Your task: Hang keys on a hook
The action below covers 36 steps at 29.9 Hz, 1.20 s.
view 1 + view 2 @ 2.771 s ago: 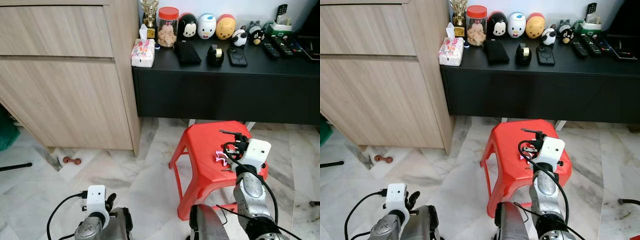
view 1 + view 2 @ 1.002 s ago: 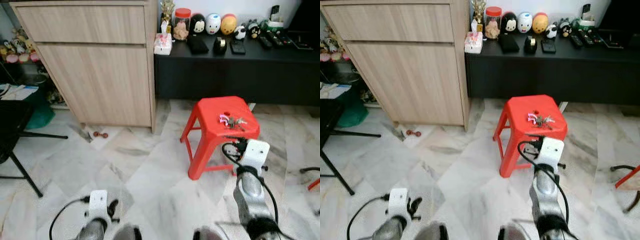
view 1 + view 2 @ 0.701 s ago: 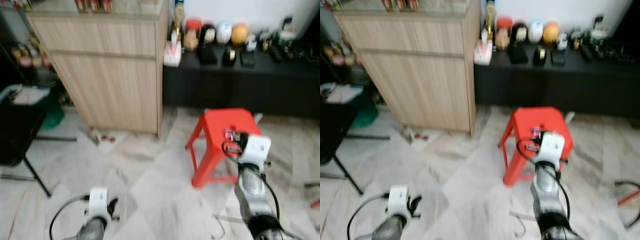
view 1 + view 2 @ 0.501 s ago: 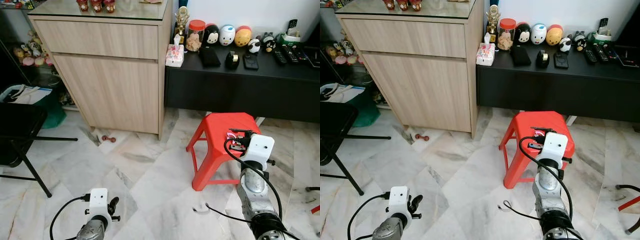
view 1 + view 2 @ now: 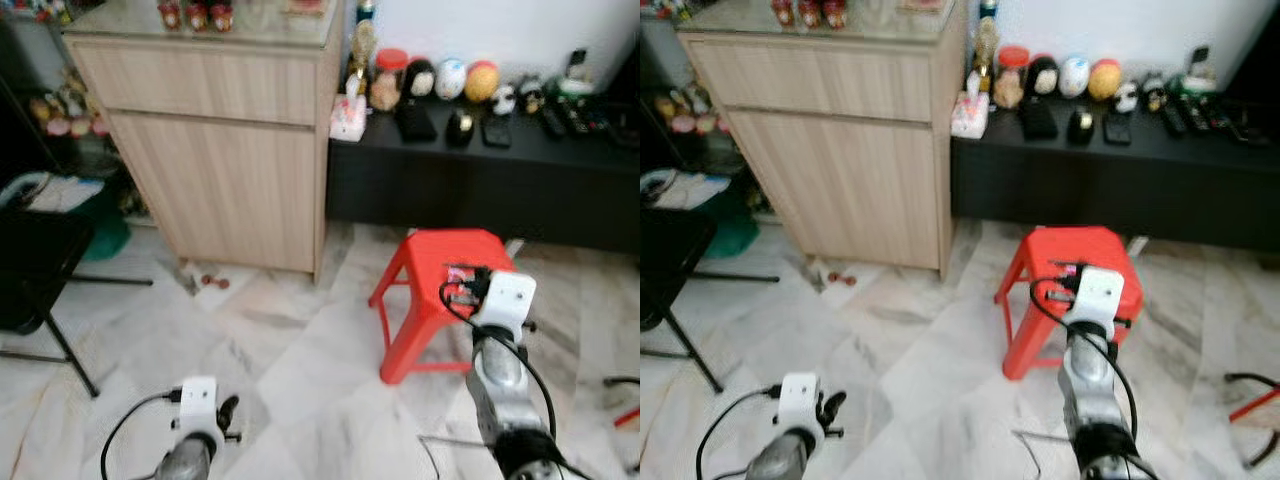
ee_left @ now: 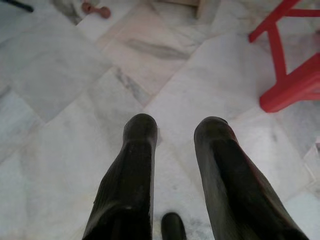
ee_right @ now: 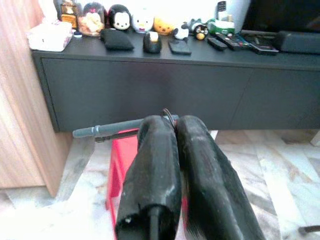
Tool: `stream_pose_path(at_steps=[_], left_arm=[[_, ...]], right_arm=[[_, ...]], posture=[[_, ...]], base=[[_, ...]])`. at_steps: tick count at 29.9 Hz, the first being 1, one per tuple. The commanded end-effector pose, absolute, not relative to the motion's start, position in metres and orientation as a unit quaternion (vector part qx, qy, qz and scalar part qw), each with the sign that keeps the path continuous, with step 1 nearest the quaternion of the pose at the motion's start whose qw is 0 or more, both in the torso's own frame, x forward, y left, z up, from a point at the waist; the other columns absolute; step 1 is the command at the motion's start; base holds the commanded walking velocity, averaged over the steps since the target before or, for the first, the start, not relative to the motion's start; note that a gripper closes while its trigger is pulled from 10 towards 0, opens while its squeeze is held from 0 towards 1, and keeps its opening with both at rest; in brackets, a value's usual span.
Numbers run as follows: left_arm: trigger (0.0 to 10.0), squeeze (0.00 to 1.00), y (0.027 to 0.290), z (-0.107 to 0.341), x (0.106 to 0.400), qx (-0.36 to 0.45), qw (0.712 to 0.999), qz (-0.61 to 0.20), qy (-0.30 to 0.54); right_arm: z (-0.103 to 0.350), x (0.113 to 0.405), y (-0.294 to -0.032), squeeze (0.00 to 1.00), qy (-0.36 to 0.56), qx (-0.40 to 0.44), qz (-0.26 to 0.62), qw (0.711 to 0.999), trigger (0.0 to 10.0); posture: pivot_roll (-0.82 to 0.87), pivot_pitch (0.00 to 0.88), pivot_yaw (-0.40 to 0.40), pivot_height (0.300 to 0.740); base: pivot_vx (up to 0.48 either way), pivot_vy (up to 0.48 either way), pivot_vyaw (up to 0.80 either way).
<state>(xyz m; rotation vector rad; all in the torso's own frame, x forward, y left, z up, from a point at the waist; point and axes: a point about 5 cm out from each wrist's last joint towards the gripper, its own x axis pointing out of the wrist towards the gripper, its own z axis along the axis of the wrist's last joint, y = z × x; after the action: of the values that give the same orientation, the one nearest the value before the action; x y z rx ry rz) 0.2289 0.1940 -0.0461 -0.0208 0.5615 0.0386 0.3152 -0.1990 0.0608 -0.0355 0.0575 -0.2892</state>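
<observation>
Since the earlier frame, the pink-tagged metal keys (image 5: pixel 460 273) have stayed on the red plastic stool (image 5: pixel 430 262); right tool (image 7: pixel 170 125) isn't holding them. Left tool (image 6: pixel 175 132) gapes empty at 7 o'clock over marble floor (image 5: pixel 290 370).

light: even indoor, bright | head views: softly blurred | wrist views: near claw fingers (image 6: pixel 135 175) soft

**Surfaces and loads**

Red stool (image 5: pixel 440 275) on marble floor (image 5: pixel 290 360), directly ahead of right gripper (image 7: pixel 172 125); keys (image 5: pixel 460 274) on the seat just past its fingertips. Black console (image 5: pixel 1110 170) beyond the stool carries a tissue pack (image 5: pixel 969 115), jar (image 5: pixel 1011 76), figurines, remotes. Small dumbbell (image 6: pixel 96 9) on floor ahead of left gripper (image 6: pixel 176 125).
</observation>
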Motion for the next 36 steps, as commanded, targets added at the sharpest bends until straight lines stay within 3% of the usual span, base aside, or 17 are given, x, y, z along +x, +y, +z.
stream_pose_path(at_steps=[1,23,36], left_arm=[[10.0,0.0,0.191,-0.05,0.224,-0.011,0.957,0.016,0.29],[10.0,0.0,0.192,-0.053,0.22,-0.011,0.954,0.017,0.298],[10.0,0.0,0.193,-0.053,0.221,-0.007,0.954,0.011,0.299]], right_arm=[[0.052,0.312,-0.203,0.0,0.059,-0.013,-0.149,0.987,10.0],[0.046,0.309,-0.203,0.0,0.075,-0.014,-0.163,0.984,10.0],[0.048,0.305,-0.218,0.0,0.067,-0.032,-0.214,0.974,10.0]], posture=[[-0.06,0.07,-0.044,0.74],[-0.05,0.044,-0.04,0.74],[-0.06,0.019,-0.03,0.74]], base=[[0.0,-0.48,0.0],[0.0,-0.48,0.0],[0.0,-0.48,0.0]])
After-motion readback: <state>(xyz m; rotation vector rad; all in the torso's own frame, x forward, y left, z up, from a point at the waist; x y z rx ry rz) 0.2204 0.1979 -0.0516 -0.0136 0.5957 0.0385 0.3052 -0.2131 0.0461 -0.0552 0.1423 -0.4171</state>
